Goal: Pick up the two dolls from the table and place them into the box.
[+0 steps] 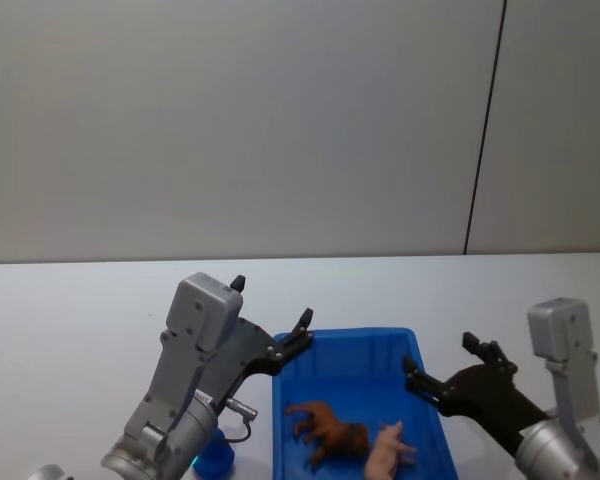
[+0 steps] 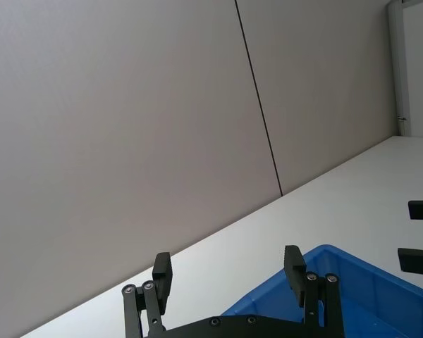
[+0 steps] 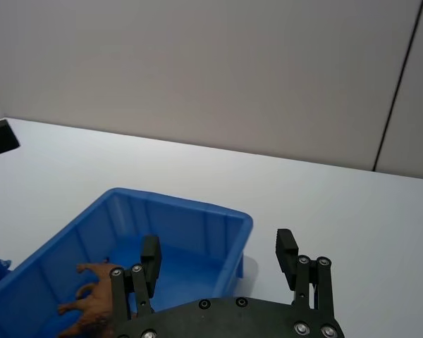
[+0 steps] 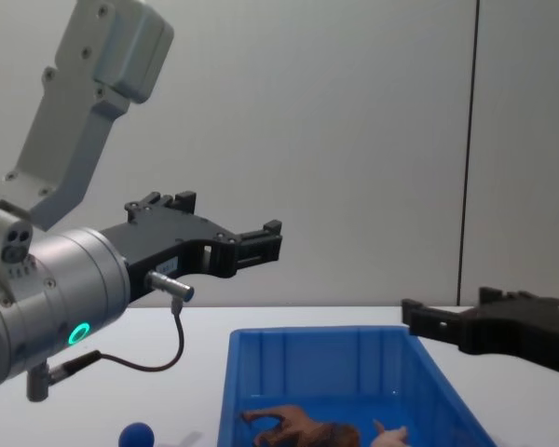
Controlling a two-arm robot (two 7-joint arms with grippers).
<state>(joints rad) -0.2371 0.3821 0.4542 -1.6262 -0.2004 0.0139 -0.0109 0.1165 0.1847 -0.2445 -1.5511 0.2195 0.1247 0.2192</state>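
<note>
Brown doll (image 1: pixel 327 430) and pink doll (image 1: pixel 385 452), apparently lying, in box (image 1: pixel 352 336), left gripper (image 1: pixel 272 301) spread above its rim, right gripper (image 1: pixel 440 353) spread alongside

Left arm (image 4: pixel 82 121): silver-grey shell, a boxy link dotted with small dark screws. Behind the left gripper (image 2: pixel 228 260) sits a round housing (image 4: pixel 56 298) with a glowing green ring (image 4: pixel 77 332). A thin black cable (image 4: pixel 158 365) with metal plugs loops under it. The gripper is matt black, with flat bars, silver pivot screws (image 2: pixel 311 277) and blocky fingers (image 2: pixel 293 262). Right arm (image 1: pixel 565 360) and right gripper (image 3: pixel 218 245): same grey and black.
</note>
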